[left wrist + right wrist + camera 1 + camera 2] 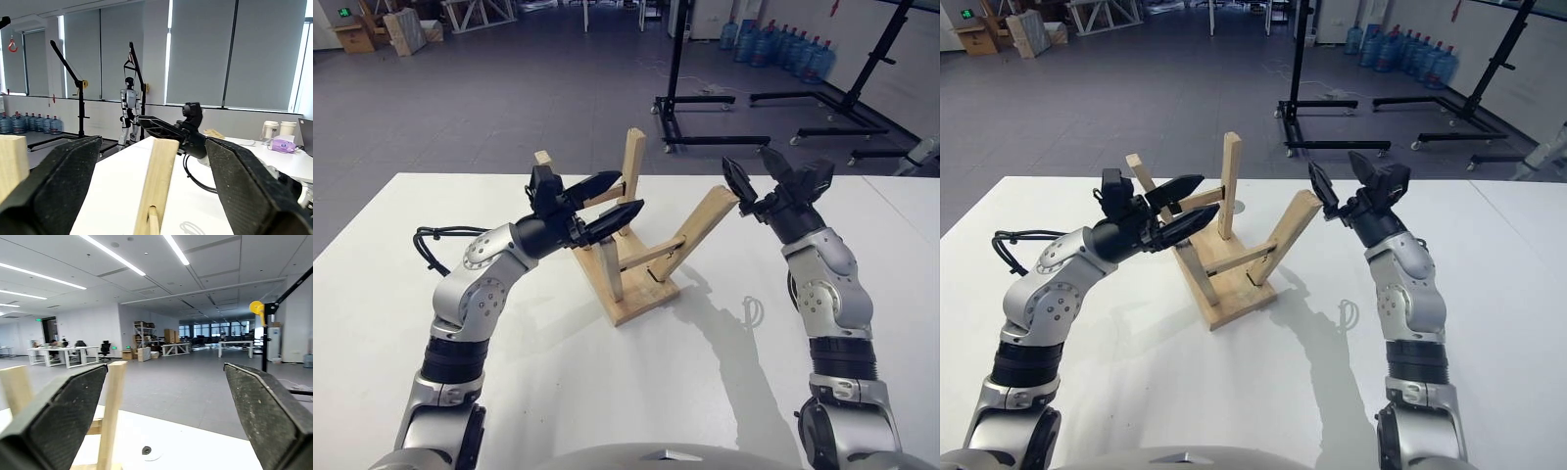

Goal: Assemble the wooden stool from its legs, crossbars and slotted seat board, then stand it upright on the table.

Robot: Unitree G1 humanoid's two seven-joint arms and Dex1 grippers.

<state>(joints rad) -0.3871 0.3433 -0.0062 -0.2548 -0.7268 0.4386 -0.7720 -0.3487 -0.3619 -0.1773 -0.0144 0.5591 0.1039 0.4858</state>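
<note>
Stool (636, 250) is being found inverted on the tabletop (431, 206), between the two pincers. Seat board (641, 304) is lying flat down, legs are pointing up and splayed, crossbars are already being carried between them.

Left pincer (628, 192) is being held released, fingers spread, just beside the rear leg (632, 162) and the upper crossbar (604, 198). In the left wrist view a leg top (157, 171) is being framed between the open fingers (58, 181); contact cannot be told.

Right pincer (745, 162) is also being held released, nothing grasped, just past the top of the slanted leg (703, 227). In the right wrist view that leg is being seen beside one pad (58, 421), not between the pads.

Handling, as judged:
- Bare wood, stiff, probably light; smooth faces, so slip is being expected under hard pads.
- Joints are probably press-fit only, and the slanted leg is being suspected of loose seating, so lifting by one leg is being advised against.
- Hold is better being taken on two opposite legs low down near the seat board, or on the board edges, for turning upright.

Labels: no writing is being made out on the wood. The far-off green sign (345, 12) is too small to be read.
</note>
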